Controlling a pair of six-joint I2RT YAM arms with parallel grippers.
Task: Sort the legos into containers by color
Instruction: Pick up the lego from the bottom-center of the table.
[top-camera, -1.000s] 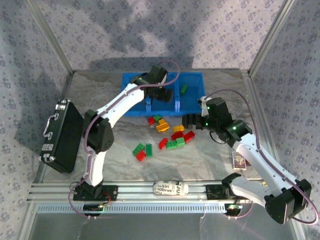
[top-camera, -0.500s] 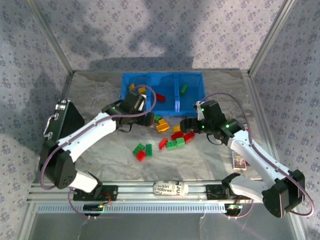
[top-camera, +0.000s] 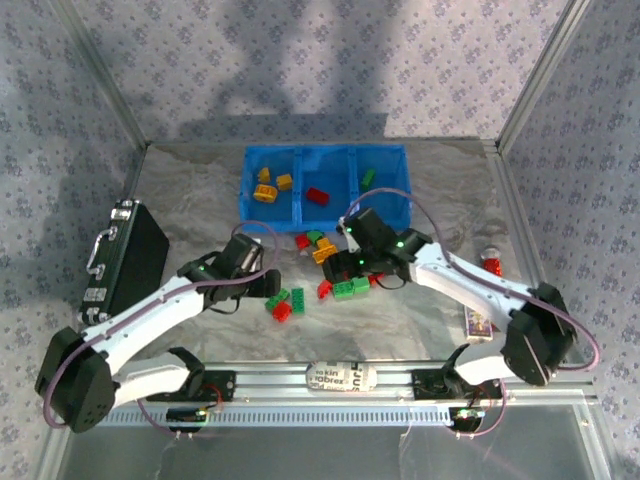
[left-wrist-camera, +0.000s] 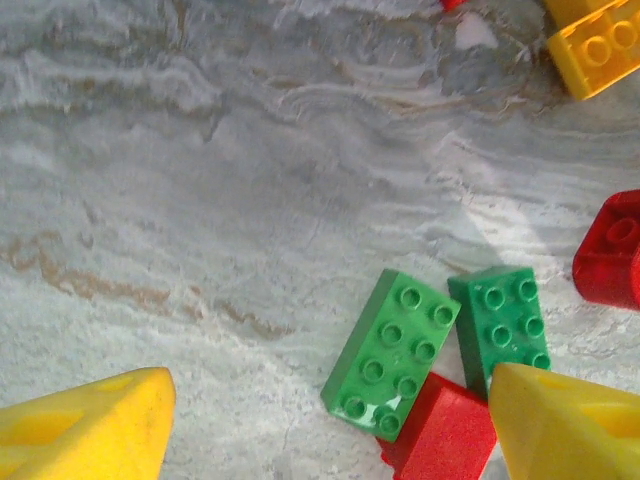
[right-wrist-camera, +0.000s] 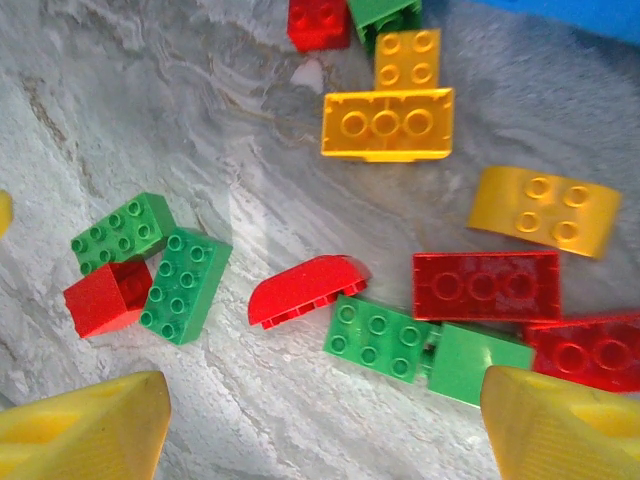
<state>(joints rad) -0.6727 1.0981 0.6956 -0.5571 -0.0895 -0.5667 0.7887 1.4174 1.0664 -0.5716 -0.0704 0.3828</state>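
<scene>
Back from the blue bin (top-camera: 392, 222), the left end effector (top-camera: 262, 285) joins the right end effector (top-camera: 345, 265) over nearby legos (top-camera: 352, 288), both spread empty for fresh picks.

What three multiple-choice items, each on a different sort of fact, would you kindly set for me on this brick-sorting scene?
1. Where does the black case lie?
A. At the left edge of the table
B. At the right edge
C. Between the two arm bases

2. What colour is the one brick in the middle compartment of the blue bin?
A. Green
B. Yellow
C. Red

3. How does the left gripper stand?
A. Shut on a green piece
B. Open, with nothing between its fingers
C. Shut on a red piece

Answers:
1 A: the top view shows the case against the left frame.
2 C: a single red brick lies there, between the two dividers.
3 B: the left wrist view shows the two yellow fingers wide apart with nothing clamped.
</scene>
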